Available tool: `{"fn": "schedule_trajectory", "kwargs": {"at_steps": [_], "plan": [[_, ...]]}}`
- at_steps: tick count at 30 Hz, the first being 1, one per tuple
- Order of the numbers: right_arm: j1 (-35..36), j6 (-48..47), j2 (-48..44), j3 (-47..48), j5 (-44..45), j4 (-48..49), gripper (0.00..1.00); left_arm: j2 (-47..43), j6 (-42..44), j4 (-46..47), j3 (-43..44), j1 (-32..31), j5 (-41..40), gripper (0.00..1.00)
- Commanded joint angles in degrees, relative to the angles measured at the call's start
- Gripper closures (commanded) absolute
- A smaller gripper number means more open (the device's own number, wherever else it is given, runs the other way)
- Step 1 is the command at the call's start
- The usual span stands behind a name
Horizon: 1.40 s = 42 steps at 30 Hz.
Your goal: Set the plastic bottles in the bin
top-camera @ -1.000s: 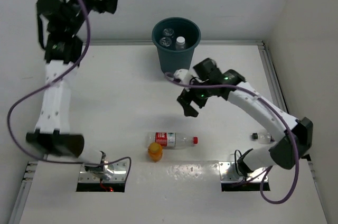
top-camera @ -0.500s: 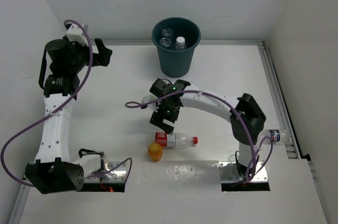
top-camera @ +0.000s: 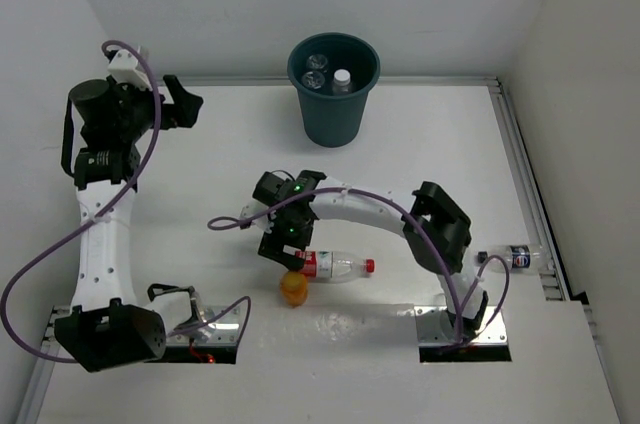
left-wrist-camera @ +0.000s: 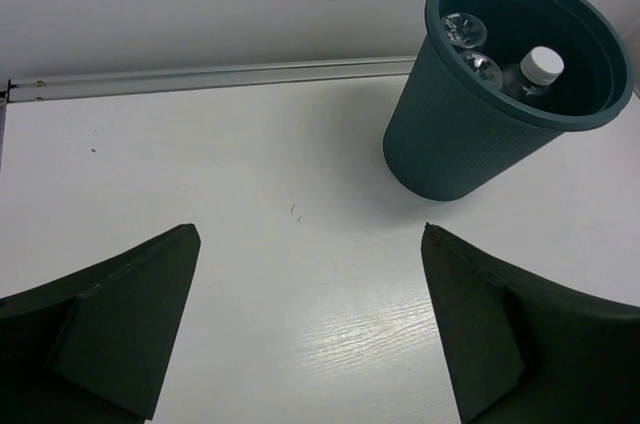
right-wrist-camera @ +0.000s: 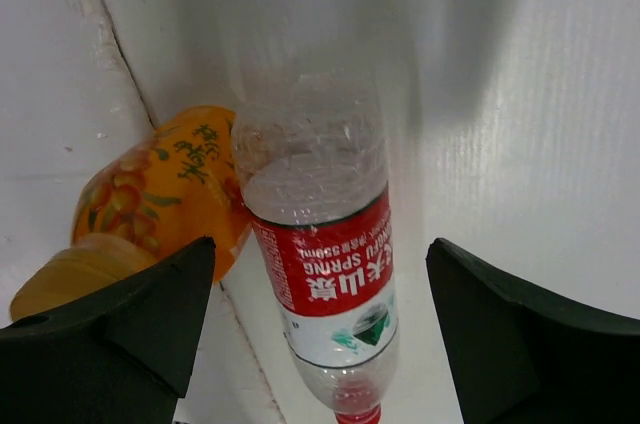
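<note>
The dark teal bin (top-camera: 333,84) stands at the back centre and holds three bottles; it also shows in the left wrist view (left-wrist-camera: 490,94). A clear bottle with a red label and red cap (top-camera: 333,265) lies on its side on the table, with the stubby orange bottle (top-camera: 293,287) touching it. Both show in the right wrist view, the clear bottle (right-wrist-camera: 325,264) and the orange one (right-wrist-camera: 160,194). My right gripper (top-camera: 284,250) is open, just above the clear bottle's base end. A blue-labelled bottle (top-camera: 512,258) lies at the right edge. My left gripper (top-camera: 188,104) is open and empty, high at the far left.
A metal rail (top-camera: 520,174) runs along the table's right side and another along the back edge (left-wrist-camera: 210,76). The right arm's purple cable (top-camera: 240,221) loops left of its gripper. Two arm base plates sit at the near edge.
My right gripper has moved left and down toward the near edge, from beside the bin to over the red-labelled bottle. The left arm has dropped and swung slightly left.
</note>
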Motion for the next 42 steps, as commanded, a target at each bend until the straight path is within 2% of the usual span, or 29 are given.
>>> {"fn": "schedule_trajectory", "kwargs": {"at_steps": [1, 5, 10, 18, 22, 26, 28, 31, 32, 34, 35, 36, 37, 38, 39, 40, 42], "plan": [[1.0, 0.5, 0.8, 2.6, -1.5, 0.4, 0.15, -1.4, -1.6, 2.8, -0.9, 2.1, 2.8, 0.0], [2.0, -0.2, 3.2, 4.2, -2.1, -0.3, 0.15, -1.4, -1.6, 3.3, -1.7, 3.9, 4.6, 0.0], [2.8, -1.8, 5.4, 3.0, -0.1, -0.4, 0.19, -0.8, -2.1, 3.3, -2.2, 5.6, 5.8, 0.0], [-0.1, -5.6, 9.1, 2.2, 8.3, 0.5, 0.36, -0.8, -2.6, 3.8, -1.7, 6.1, 6.9, 0.0], [-1.8, -9.8, 12.3, 6.9, 10.3, -5.8, 0.41, -0.3, -3.2, 4.9, -2.2, 6.1, 6.9, 0.0], [-3.2, -12.2, 12.4, 10.7, 10.8, -8.8, 0.69, 0.2, -3.2, 4.9, -2.2, 6.1, 6.9, 0.0], [-3.9, -11.7, 10.9, 17.0, 9.7, -10.6, 0.84, 0.2, -3.2, 6.0, -2.2, 6.1, 7.4, 0.0], [-8.1, -8.4, 6.5, 24.2, 5.4, -10.1, 0.92, -0.3, -4.5, 8.5, -2.8, 6.7, 8.7, 0.0], [-9.2, -2.6, 5.2, 28.8, 1.8, -9.0, 0.99, -0.3, -4.5, 9.4, -3.3, 6.7, 9.9, 0.0], [-13.7, 1.8, -0.8, 30.0, -4.3, -0.4, 1.0, -0.3, -6.6, 11.7, -3.3, 6.7, 11.1, 0.0], [-14.8, 9.3, -4.5, 28.0, -8.7, 6.4, 1.0, -0.3, -7.5, 12.7, -4.0, 6.7, 12.8, 0.0], [-15.9, 11.6, -6.5, 26.4, -9.9, 10.2, 1.0, -0.3, -8.3, 13.7, -4.8, 6.7, 13.4, 0.0], [-18.1, 13.7, -12.7, 22.6, -11.0, 18.4, 0.99, -0.3, -9.1, 14.6, -4.8, 6.7, 14.0, 0.0], [-19.9, 16.6, -14.5, 20.5, -11.6, 27.5, 0.97, -0.8, -10.6, 16.3, -5.7, 6.7, 14.0, 0.0], [-22.0, 19.4, -16.2, 16.3, -11.4, 31.4, 0.97, -0.8, -11.2, 17.1, -6.2, 6.7, 14.9, 0.0], [-24.0, 21.7, -19.6, 15.6, -11.2, 41.9, 0.99, -0.8, -11.9, 17.6, -7.0, 6.7, 15.4, 0.0], [-27.8, 24.8, -20.7, 15.9, -8.4, 47.4, 1.0, -0.8, -11.9, 18.2, -7.7, 6.7, 15.4, 0.0]]}}
